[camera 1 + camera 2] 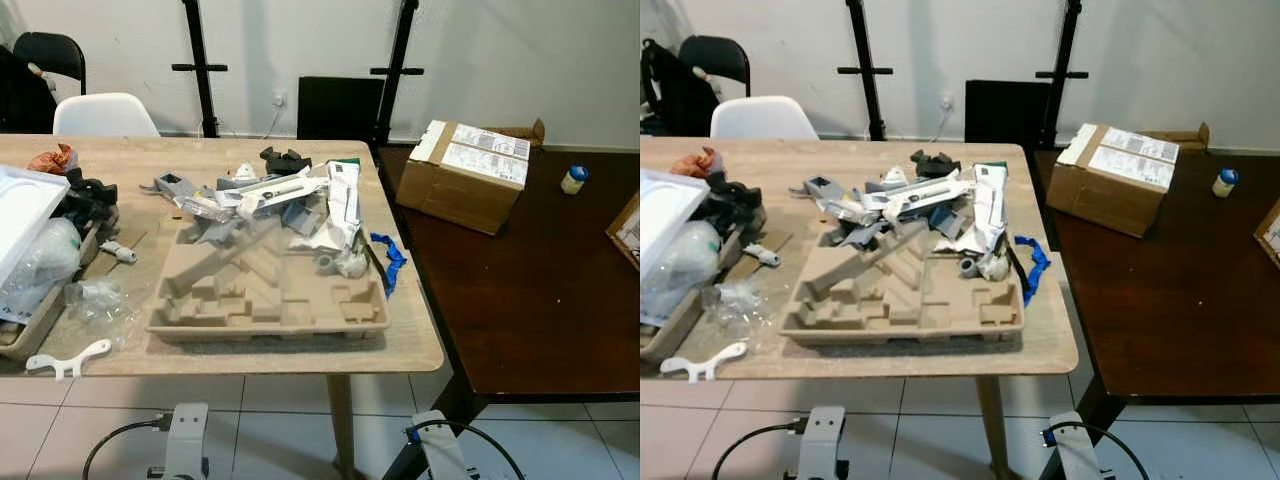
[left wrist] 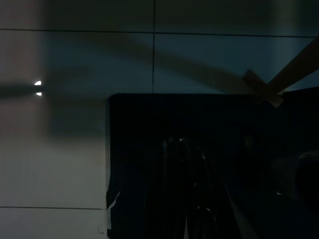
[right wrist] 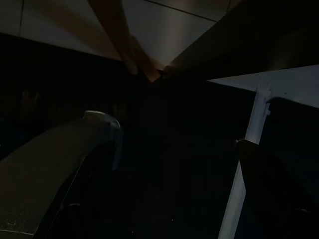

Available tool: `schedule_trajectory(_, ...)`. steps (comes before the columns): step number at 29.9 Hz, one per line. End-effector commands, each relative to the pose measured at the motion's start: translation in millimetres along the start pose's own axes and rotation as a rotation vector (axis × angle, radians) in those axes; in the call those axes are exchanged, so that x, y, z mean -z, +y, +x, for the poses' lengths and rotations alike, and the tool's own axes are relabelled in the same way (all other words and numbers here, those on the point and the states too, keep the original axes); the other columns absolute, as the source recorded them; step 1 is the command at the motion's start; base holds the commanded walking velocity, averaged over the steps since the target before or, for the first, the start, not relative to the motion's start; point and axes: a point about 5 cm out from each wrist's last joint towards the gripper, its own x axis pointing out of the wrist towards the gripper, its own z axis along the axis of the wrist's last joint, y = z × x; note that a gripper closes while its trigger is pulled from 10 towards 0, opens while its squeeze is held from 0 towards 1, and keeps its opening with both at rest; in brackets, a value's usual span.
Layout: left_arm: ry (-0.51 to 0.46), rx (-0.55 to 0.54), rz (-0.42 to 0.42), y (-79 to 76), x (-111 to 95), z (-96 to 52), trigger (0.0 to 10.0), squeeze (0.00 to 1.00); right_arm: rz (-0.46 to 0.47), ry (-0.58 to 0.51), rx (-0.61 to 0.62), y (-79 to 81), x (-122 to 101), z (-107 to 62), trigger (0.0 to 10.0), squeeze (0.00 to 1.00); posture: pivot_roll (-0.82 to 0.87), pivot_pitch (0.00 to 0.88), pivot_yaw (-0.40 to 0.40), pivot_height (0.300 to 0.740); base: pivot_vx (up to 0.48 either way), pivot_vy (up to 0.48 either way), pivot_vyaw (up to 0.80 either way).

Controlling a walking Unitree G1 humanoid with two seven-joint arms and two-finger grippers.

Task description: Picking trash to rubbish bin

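Where trash (image 1: 285, 205) lies, wooden table (image 1: 400, 340).

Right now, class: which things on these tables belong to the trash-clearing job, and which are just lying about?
Belongs to the job:
- moulded pulp tray
- crumpled papers
- clear plastic wrap
- blue strap

Just lying about:
- cardboard box
- small bottle
- white chair
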Motion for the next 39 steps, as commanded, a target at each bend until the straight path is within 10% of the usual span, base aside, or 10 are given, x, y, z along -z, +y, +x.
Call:
schedule_trajectory(1, -0.001, 0.012, -0.01, -4.8, 3.4, -0.4, 10.0, 0.0, 0.007, 0.002, -0.001, -0.1, 2.9, -0.6, 10.0, 0.0, -0.08, 0.088, -0.033, 0.74, -0.285, 0.0, 0.0)
schedule_trajectory(39, -0.005, 0.043, 0.02, -7.6, 0.7, -0.4, 10.0, 0.0, 0.009, 0.017, -0.031, 8.8, 8.3, -0.9, 10.0, 0.0, -0.04, 0.13, -0.048, 0.74, -0.185, -0.025, 0.0)
